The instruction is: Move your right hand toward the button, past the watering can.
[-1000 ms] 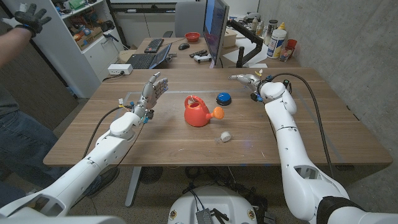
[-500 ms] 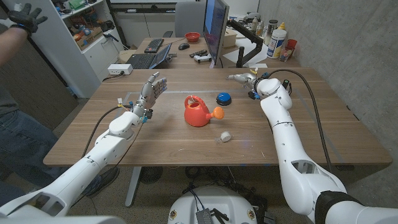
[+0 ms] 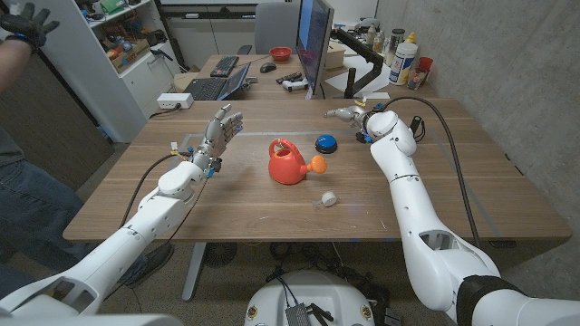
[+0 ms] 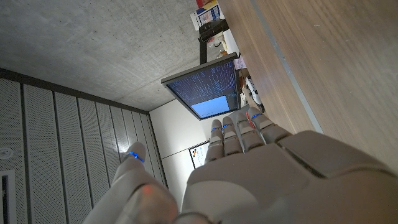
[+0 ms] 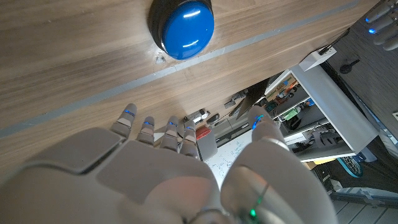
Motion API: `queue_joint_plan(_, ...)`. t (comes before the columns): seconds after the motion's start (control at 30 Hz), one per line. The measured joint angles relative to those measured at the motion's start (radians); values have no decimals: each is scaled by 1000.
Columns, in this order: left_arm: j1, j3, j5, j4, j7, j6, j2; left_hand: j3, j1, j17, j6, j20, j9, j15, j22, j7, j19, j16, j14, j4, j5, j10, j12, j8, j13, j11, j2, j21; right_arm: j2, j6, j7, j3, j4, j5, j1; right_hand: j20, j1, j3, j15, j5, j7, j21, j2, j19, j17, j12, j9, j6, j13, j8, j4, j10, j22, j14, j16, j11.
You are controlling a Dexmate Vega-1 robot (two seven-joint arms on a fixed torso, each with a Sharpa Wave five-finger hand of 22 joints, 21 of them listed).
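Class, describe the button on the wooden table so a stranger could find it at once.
Start at the wooden table and find the red watering can near its middle. Just behind its orange spout sits the button: a low, round blue dome on a black base.

No legible text showing anywhere; monitor [image 4: 208,93] is displaying lines of text, too small to read.

Bright, even light; wrist edges perhaps warped
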Motion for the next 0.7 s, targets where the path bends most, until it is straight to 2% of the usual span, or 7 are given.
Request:
queue_joint_plan(0.2, -5, -2, 0, 8, 0, 0, 4, -3, 0, 0, 2, 0, 0, 0, 0, 2, 0, 0, 0, -3, 2, 0, 0, 0, 0, 0, 0, 0, 0, -24, -2, 0, 0, -39, 0, 0, 0, -6, 0, 4, 0, -4, 0, 0, 0, 0, 0, 0, 0, 0, 2, -9, 0, 0, 0, 2)
queue_joint_plan(0.23, -5, -2, -6, 8, -17, -7, 4, -4, 0, 0, 4, 0, 0, 0, 0, 4, 0, 0, 0, -4, 4, 0, 0, 0, 0, 0, 0, 0, 9, -25, -2, -48, -10, -40, 3, 0, 0, -6, 0, 4, 0, -4, 0, 0, 0, 0, 0, 0, 0, 0, 2, -9, 0, 0, 0, 2)
queue_joint_plan(0.7, -15, -11, -12, 23, -41, -16, 16, -10, 0, 0, 3, 5, 0, 0, 0, 4, -6, 0, 0, -3, 4, 8, 0, 0, 0, 8, 0, -7, 24, -75, -13, -107, 7, -121, 16, 5, -5, -8, 0, 8, 0, -11, -5, -5, 0, 0, 0, -11, 0, 0, 4, -14, 0, 0, 0, 7)
